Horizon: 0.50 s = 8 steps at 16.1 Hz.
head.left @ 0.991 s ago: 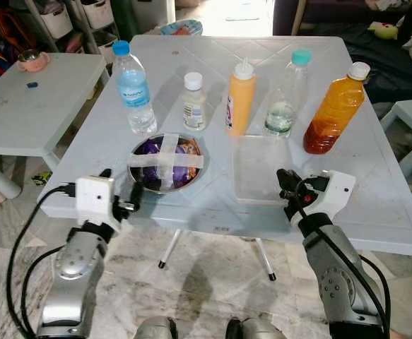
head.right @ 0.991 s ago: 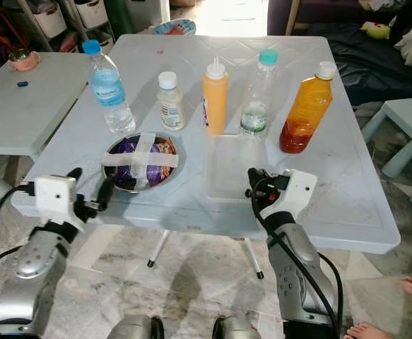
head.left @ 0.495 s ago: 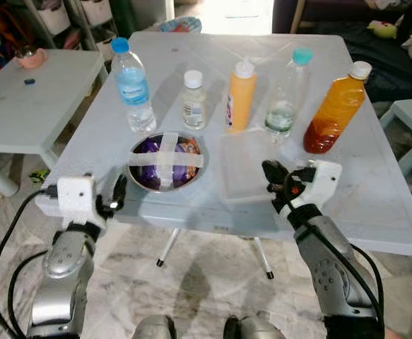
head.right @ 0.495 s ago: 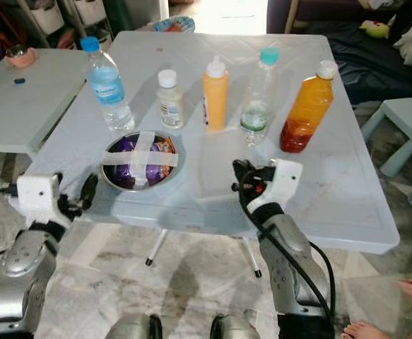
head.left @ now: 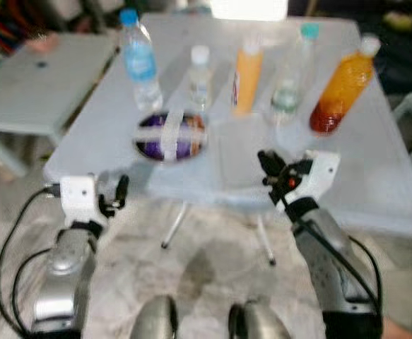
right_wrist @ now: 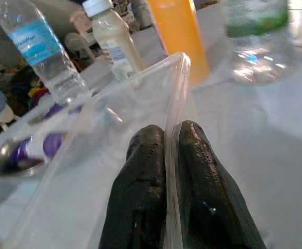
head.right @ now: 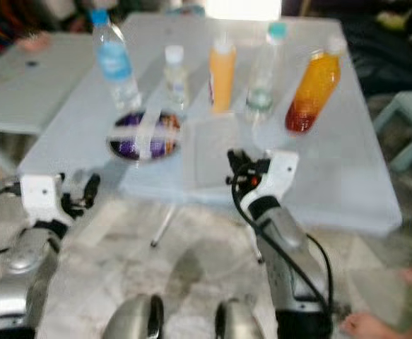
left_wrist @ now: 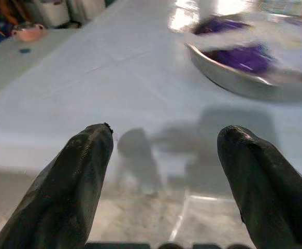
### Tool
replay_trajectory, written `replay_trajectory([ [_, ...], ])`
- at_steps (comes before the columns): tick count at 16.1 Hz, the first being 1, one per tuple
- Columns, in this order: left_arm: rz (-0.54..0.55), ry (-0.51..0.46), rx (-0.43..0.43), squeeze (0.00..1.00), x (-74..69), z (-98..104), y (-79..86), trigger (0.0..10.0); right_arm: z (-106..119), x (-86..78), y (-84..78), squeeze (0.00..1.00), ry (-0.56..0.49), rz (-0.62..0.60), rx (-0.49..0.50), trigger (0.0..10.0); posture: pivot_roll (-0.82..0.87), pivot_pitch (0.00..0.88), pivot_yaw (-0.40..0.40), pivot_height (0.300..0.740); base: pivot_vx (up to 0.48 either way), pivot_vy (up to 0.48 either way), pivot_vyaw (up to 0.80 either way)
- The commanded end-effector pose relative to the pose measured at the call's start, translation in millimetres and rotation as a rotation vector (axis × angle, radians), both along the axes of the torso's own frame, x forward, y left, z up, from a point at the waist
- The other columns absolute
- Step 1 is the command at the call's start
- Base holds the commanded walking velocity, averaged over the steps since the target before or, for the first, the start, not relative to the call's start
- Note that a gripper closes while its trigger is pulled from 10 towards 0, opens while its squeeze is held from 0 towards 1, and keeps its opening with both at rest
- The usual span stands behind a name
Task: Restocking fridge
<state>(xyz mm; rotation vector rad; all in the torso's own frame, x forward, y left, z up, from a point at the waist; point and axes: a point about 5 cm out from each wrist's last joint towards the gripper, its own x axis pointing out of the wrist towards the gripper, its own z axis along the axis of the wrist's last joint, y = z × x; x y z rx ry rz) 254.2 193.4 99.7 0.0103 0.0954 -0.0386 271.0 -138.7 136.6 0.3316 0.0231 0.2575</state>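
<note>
Right pincer (right_wrist: 172,171) clamped on the right rim of a clear container (head.left: 235,152), fingers pressed together with the thin wall between them. Left pincer (left_wrist: 161,171) spread wide and holding nothing, just off the near edge of the surface (head.left: 396,183), with a taped bowl (head.left: 171,134) at its 1 o'clock.

Across the far side of the surface, seen from 6 o'clock: water bottle (head.left: 140,60) at 10 o'clock, small white-capped bottle (head.left: 200,76) at 11, squeeze bottle (head.left: 246,76) at 12, clear teal-capped bottle (head.left: 292,74) at 1, amber juice bottle (head.left: 340,88) at 2.

Likely risks: thin rim slipping or buckling in so narrow a grip; container swinging on lift and toppling the squeeze bottle or teal-capped bottle just beyond it. Head views blurred, so fine contact hard to confirm.
</note>
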Motion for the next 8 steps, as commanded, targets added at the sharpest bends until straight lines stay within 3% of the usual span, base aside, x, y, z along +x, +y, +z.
replay_trajectory([
  [1, 0.002, 0.015, 0.015, 0.0, -0.4, -2, 1.0, 10.0, 0, -1.1, -5.9, 0.0, -0.009, -0.048, -0.037, 10.0, 0.03, 0.098, 0.029, 0.74, -0.337, 0.0, 0.0],
  [4, -0.005, 0.016, 0.016, 0.0, -0.2, -2, -1.8, 10.0, 7, 2.9, -17.2, 0.0, -0.041, -0.148, -0.078, 10.0, 0.03, 0.094, 0.028, 0.74, -0.335, 0.0, 0.0],
  [8, -0.006, 0.02, 0.022, 0.0, 0.0, -4, -1.5, 10.0, 8, 4.9, -15.4, 0.0, -0.054, -0.149, -0.094, 10.0, 0.04, 0.084, 0.026, 0.74, -0.328, 0.0, 0.0],
])
